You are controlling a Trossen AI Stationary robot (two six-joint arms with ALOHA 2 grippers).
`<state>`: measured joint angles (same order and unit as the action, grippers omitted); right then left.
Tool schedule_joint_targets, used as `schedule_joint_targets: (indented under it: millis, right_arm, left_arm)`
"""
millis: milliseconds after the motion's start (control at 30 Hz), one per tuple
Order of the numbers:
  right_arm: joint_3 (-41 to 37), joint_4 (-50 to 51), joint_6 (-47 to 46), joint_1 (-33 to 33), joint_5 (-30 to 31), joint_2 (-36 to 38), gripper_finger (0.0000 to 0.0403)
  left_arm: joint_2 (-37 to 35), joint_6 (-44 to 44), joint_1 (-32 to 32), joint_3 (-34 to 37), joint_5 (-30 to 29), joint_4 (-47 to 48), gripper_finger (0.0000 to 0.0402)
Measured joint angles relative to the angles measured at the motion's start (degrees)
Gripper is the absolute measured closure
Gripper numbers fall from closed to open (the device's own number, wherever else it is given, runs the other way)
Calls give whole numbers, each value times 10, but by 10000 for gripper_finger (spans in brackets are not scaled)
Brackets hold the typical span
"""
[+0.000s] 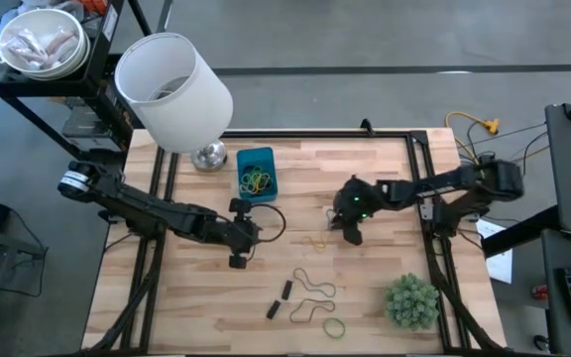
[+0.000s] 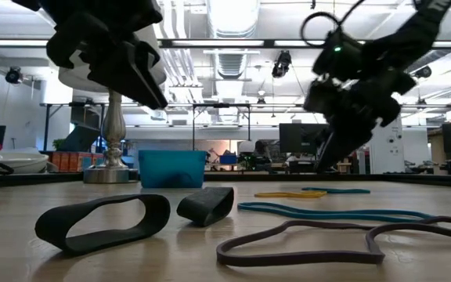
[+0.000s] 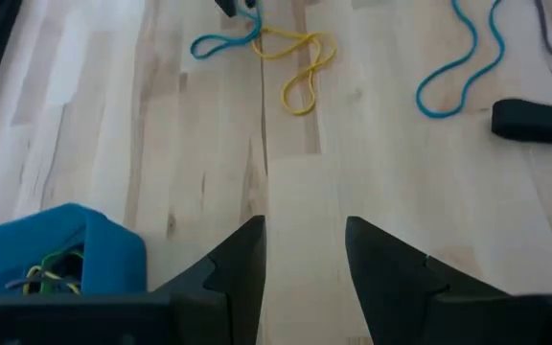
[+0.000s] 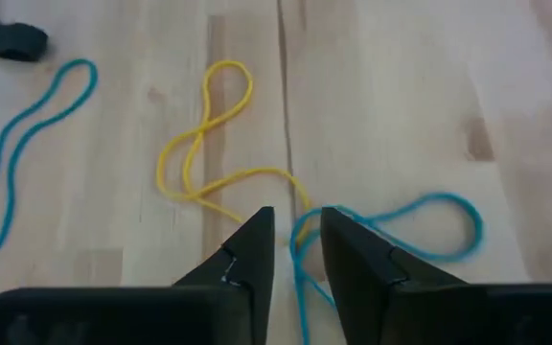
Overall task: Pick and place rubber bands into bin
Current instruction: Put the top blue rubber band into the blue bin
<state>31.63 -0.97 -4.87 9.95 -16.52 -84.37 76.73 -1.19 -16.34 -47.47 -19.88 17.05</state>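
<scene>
The blue bin [image 1: 256,171] stands on the table's far-middle part with several green and yellow rubber bands [image 1: 255,179] inside it. Loose bands lie on the wood: a yellow one [image 4: 204,153] crossed by a blue one [image 4: 420,225], a long blue one [image 3: 458,62], two black ones [image 2: 104,223] [image 2: 206,205] and a purple-grey one [image 1: 315,288]. My right gripper [image 4: 298,244] hovers just above the blue and yellow pair, its fingers a little apart with a blue strand showing in the gap. My left gripper [image 3: 305,254] is open above bare wood, near the bin [image 3: 56,254].
A lamp with a big white shade [image 1: 171,89] and a metal base [image 1: 209,156] stands left of the bin. A bushy green plant [image 1: 411,300] sits at the near right corner. Dark frame rails [image 1: 424,198] run along the table's sides. A green band [image 1: 335,327] lies near the front edge.
</scene>
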Motion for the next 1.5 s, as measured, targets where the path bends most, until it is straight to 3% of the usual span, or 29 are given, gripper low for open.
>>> schedule_joint_targets:
  millis: [167, 333, 667, 1500]
  right_arm:
    - [61, 63, -4, -2, 47, -63, 299]
    - [95, 105, -24, -3, 50, -95, 291]
    - [93, 119, -70, -7, 61, -87, 293]
    - [92, 141, -80, -73, 80, -90, 296]
  left_arm:
    - [0, 0, 0, 1, 0, 0, 271]
    - [0, 0, 0, 1, 0, 0, 271]
    - [0, 0, 0, 1, 1, -1, 271]
    - [1, -15, 0, 11, 1, -4, 271]
